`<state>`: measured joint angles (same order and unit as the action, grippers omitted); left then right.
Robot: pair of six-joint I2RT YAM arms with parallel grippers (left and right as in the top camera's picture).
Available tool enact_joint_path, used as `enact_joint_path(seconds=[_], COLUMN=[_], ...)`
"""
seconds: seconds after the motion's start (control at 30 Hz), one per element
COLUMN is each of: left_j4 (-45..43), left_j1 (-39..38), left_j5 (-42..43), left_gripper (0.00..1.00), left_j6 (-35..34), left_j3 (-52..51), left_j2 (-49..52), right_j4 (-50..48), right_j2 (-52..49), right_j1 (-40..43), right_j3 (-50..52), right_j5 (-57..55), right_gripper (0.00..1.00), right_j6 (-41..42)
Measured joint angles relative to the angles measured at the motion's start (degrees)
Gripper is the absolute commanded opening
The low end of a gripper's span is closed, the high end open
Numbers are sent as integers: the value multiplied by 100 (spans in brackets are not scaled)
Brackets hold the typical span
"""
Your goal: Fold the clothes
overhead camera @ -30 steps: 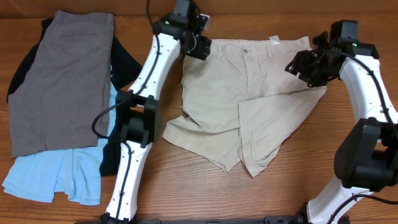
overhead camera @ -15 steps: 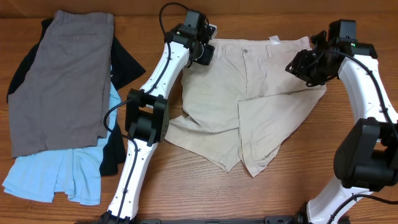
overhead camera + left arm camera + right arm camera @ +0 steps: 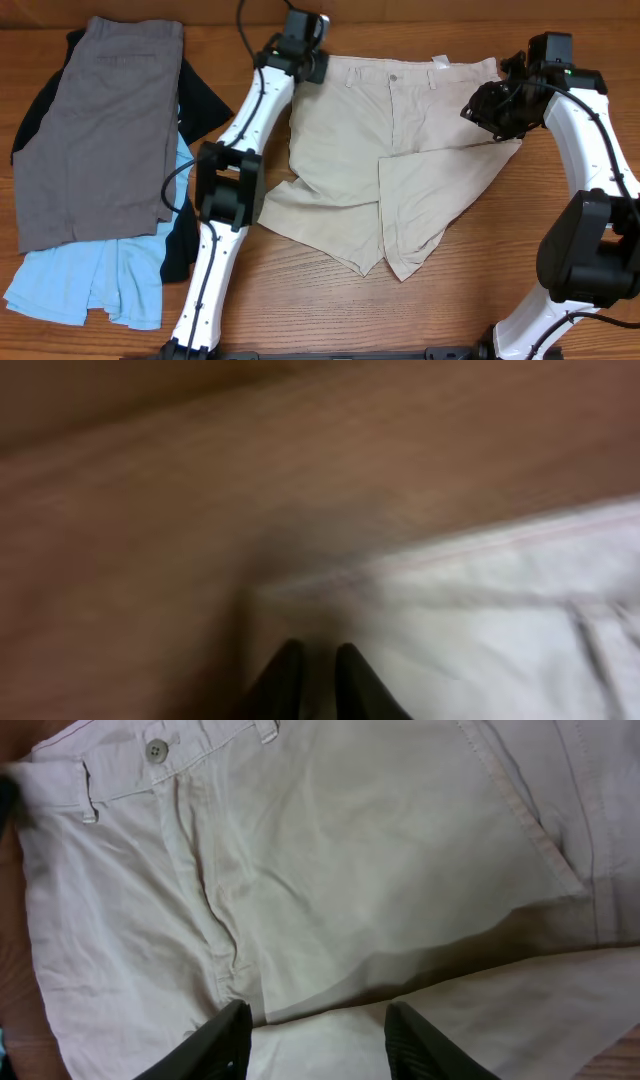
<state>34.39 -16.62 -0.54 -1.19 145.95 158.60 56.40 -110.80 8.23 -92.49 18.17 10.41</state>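
Light beige khaki shorts point(image 3: 340, 140) lie spread at the table's middle, waistband to the back, and their right leg is folded across the front. My left gripper point(image 3: 305, 62) sits at the waistband's back-left corner. In the blurred left wrist view its fingertips point(image 3: 318, 655) stand almost together on the pale cloth's corner point(image 3: 470, 610). My right gripper point(image 3: 490, 108) hovers over the shorts' right side. In the right wrist view it is open point(image 3: 318, 1012) above the folded edge, and the waistband button point(image 3: 155, 750) shows at the top left.
Grey shorts point(image 3: 100, 130) lie at the left on top of light-blue shorts point(image 3: 90, 285) and a black garment point(image 3: 200, 100). Bare wooden table point(image 3: 300, 310) runs along the front. The left arm's long white links point(image 3: 240, 130) stretch between the pile and the khaki shorts.
My left gripper has closed at the waistband's back-left corner and drawn back a little. The khaki cloth has shifted slightly left. The right gripper has narrowed a little and hardly moved.
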Motion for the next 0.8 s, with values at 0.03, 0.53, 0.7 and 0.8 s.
enact_joint_path(seconds=[0.03,0.53,0.7,0.8], left_j4=[-81,1150,1499,1624], left_j1=[48,389,348,348], left_j5=[-24,511,833,901], left_gripper=[17,72,80,84], left_j6=[-13,-17,-15,-17], left_j3=[0,890,1093,1093], left_j2=[0,101,101,107], right_j4=[0,42,44,44], right_j2=[0,0,0,0], right_j1=[-2,-2,-2,-2], right_j3=[2,4,4,4], right_j5=[-4,-44,-42,-44], right_gripper=[48,60,63,63], right_j6=[2,7,2,4])
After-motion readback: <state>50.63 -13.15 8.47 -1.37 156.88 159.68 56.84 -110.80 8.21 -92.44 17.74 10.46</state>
